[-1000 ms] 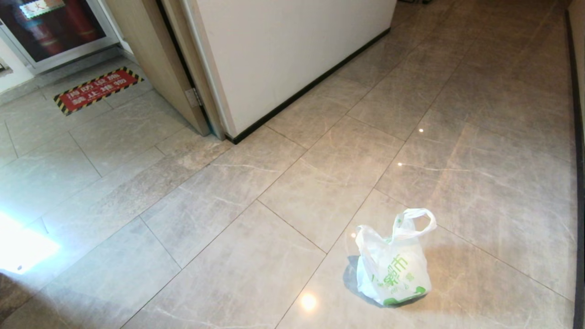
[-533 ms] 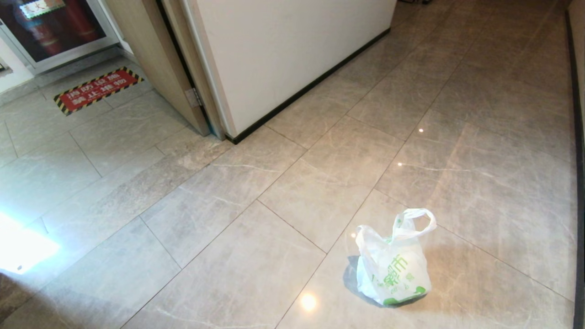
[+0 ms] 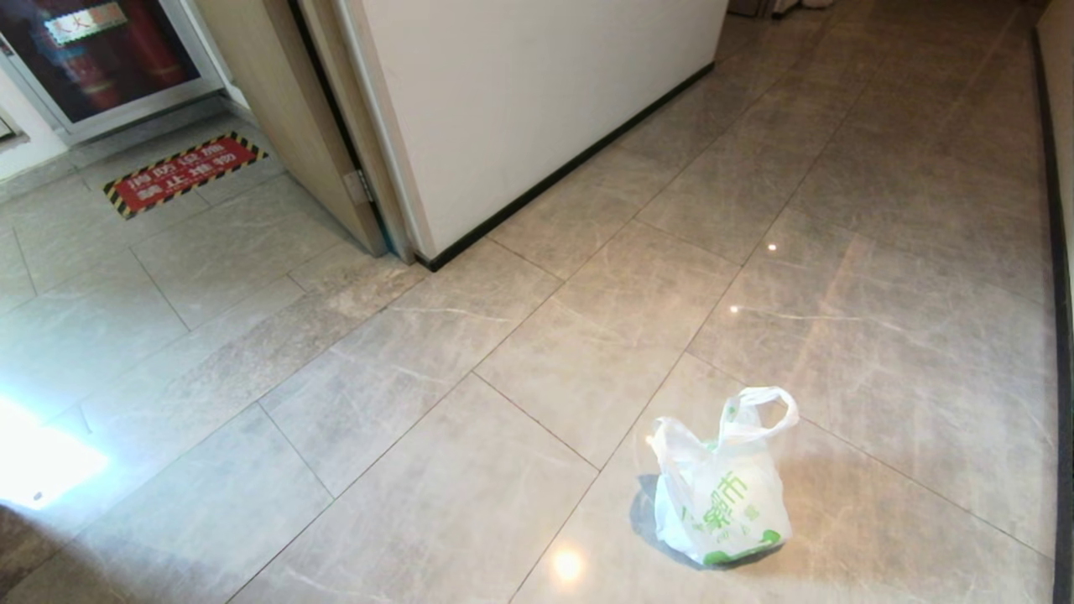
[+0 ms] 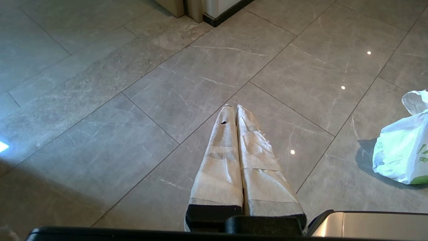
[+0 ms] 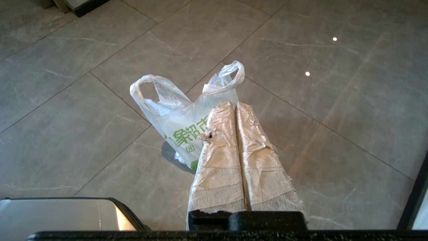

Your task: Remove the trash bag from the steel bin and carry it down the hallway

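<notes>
Nearest to you, both grippers hang above the floor with nothing in them. The right gripper [image 5: 235, 105] has its two taped fingers pressed together, closed and empty. The left gripper [image 4: 233, 107] is closed in the same way and also holds nothing.

The trash bag [image 3: 723, 495] stands by itself on the floor tiles [image 3: 419, 470], low and to the right in the head view. No steel bin is visible in any view, so I judge the bag is already out of it. In the right wrist view the trash bag [image 5: 185, 113] sits just beyond the closed fingertips, a little to one side of their line. In the left wrist view it is only at the edge [image 4: 401, 150], well apart from that gripper. So the right arm is clearly the nearer one.

The bag stands upright, its long axis about vertical, and its two loop handles [image 5: 230, 72] stand up open at the top. If you pick it up again, you must open the jaws first and go for a handle.

Around the bag the floor is free on all sides. Farther, the white wall corner [image 3: 520, 126] with its black baseboard [image 3: 570, 168] stands on the left. The hallway [image 3: 881, 126] runs on ahead, with a dark baseboard along its right edge.
</notes>
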Controlling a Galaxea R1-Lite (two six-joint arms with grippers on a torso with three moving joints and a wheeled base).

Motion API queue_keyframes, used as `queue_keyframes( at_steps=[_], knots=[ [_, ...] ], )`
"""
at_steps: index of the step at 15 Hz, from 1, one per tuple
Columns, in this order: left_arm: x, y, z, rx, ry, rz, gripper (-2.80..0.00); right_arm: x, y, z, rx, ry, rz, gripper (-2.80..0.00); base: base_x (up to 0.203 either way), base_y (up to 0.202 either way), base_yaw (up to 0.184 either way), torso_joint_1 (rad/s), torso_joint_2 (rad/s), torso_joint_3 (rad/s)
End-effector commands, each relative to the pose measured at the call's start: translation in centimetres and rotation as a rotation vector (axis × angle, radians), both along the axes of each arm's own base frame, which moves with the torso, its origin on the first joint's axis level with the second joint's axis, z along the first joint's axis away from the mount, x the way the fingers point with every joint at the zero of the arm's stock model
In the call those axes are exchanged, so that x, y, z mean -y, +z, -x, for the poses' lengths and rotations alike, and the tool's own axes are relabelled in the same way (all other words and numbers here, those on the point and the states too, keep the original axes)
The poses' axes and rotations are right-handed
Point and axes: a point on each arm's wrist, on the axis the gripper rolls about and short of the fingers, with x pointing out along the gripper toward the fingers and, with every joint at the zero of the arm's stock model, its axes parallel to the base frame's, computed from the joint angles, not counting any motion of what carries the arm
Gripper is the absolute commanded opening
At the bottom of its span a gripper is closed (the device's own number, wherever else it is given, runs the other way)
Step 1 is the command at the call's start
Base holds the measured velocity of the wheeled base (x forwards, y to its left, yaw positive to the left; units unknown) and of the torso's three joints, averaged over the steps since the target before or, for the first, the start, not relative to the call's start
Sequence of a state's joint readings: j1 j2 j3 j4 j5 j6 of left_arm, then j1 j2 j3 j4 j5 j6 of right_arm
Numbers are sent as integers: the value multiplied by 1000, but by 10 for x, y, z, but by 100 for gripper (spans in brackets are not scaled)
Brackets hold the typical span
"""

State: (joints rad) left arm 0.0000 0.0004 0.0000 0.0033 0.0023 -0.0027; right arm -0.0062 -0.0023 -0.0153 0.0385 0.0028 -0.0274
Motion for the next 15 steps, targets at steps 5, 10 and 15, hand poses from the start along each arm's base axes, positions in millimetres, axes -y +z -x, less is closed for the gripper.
queue_keyframes(
  at_steps=[5, 10, 15],
  knots=[
    [0, 0, 0, -1, 1, 3, -280, 0, 0, 0, -4, 1, 4, -280, 0, 0, 0, 2, 1, 195],
    [0, 0, 0, -1, 2, 7, -280, 0, -1, 0, -4, 0, 5, -280, 0, 0, 0, 3, 0, 201],
    [0, 0, 0, -1, 2, 7, -280, 0, 0, 0, -1, 0, 0, -280, 0, 0, 0, 3, 2, 203]
  ],
)
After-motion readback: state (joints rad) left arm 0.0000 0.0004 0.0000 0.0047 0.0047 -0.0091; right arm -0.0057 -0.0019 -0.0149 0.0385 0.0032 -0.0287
